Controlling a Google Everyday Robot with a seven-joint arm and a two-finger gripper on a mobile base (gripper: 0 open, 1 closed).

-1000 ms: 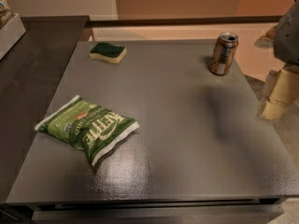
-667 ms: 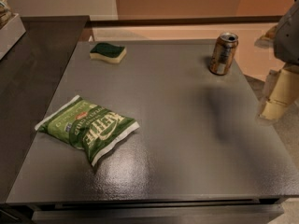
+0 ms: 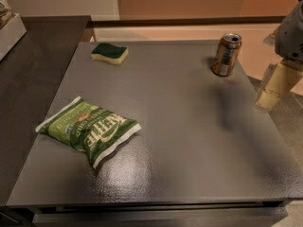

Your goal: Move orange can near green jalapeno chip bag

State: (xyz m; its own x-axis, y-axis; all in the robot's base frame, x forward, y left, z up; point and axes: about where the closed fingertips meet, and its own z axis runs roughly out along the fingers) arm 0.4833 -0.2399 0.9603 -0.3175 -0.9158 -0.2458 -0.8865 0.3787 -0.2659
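Observation:
The orange can (image 3: 226,54) stands upright near the far right corner of the dark grey table (image 3: 180,141). The green jalapeno chip bag (image 3: 90,129) lies flat at the near left of the table, far from the can. My gripper (image 3: 271,90) hangs at the right edge of the view, beyond the table's right side. It is to the right of the can, a little nearer than it, and apart from it, and it holds nothing that I can see. Its shadow falls on the table just below the can.
A yellow sponge with a green top (image 3: 110,53) lies at the far left of the table. A dark counter (image 3: 33,79) adjoins the table on the left, with a pale box (image 3: 9,32) at its far end. A pale floor lies beyond the far and right edges.
My gripper has shifted slightly up and to the left in the view. The can, bag and sponge have not moved.

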